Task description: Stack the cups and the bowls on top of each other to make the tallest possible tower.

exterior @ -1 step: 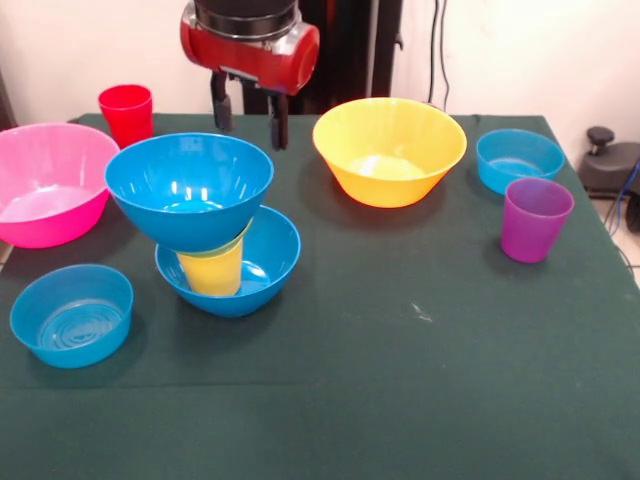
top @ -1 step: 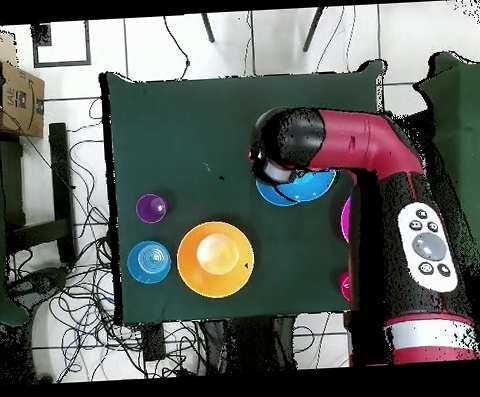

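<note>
Light-blue bowl [exterior @ -1 step: 72,314] nearest; gripper [exterior @ -1 step: 249,116] hangs open above tower [exterior @ -1 step: 205,220].

Front view: a raised, close camera looks obliquely across the green table [exterior @ -1 step: 420,390] toward the arm. Overhead view: a higher camera looks straight down, taking in surrounding floor. Both share the tabletop.

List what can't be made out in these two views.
- Tower: overhead, the arm covers most of it; only a blue rim shows.
- Yellow cup: front, top partly hidden under the upper blue bowl.
- Pink bowl: front, cut by the left edge; overhead, mostly under the arm.
- Red cup: overhead, mostly under the arm.
- Hand: overhead, hidden under the arm.
</note>
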Robot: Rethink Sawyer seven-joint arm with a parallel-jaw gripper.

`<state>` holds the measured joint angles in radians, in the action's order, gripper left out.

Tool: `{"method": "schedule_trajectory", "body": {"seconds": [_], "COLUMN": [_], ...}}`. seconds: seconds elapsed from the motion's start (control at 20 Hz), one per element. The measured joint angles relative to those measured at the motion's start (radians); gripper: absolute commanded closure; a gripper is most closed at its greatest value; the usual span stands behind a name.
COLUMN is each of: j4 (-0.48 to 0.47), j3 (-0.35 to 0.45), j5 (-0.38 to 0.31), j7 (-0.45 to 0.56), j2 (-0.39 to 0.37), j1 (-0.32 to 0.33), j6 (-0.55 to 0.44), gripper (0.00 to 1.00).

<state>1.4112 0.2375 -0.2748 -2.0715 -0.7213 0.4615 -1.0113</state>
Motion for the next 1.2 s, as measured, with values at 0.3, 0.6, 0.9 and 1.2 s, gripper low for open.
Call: {"method": "schedule_trajectory", "body": {"seconds": [0.3,0.6,0.9,1.2], "j4": [-0.034,-0.123,-0.217,-0.29], "j3": [0.0,0.0,0.0,-0.006], "j5": [0.007,0.04,0.049,0.06], "j7": [0.0,0.0,0.0,0.0], "j2": [-0.014,-0.016,-0.004,0.018], "j1": [-0.045,-0.105,-0.137,-0.159], "j6": [-0.012,-0.082,-0.151,-0.173], "gripper": [0.0,0.0,0.0,0.0]}}
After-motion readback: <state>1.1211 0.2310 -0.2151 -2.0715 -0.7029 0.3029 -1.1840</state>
